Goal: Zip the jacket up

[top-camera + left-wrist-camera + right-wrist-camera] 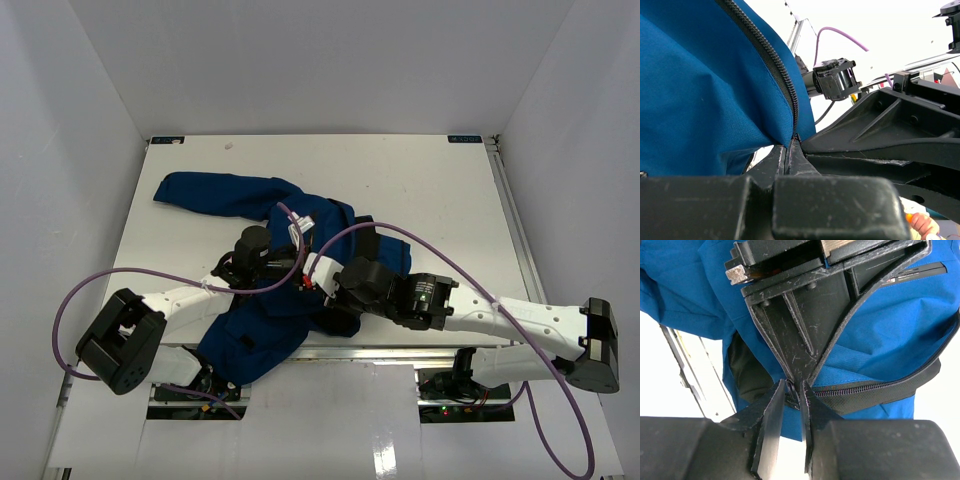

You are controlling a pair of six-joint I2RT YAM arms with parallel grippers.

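Note:
The royal-blue jacket (240, 195) lies crumpled on the white table, its lower part hanging over the near edge. My left gripper (298, 268) is shut on the jacket's zipper edge (785, 87), and the black zipper teeth run up from its fingertips (790, 150). My right gripper (325, 285) meets it tip to tip. In the right wrist view its fingers (774, 405) are closed on the small black zipper slider (792, 390) at the end of the zipper line (875, 387). The left gripper's fingers (795, 335) come down from above onto the same spot. Black lining (747, 370) shows beside it.
The white table (420, 190) has a metal rail along its right side (515, 225). Purple cables (420, 245) loop over both arms and the jacket. White walls enclose the table on three sides.

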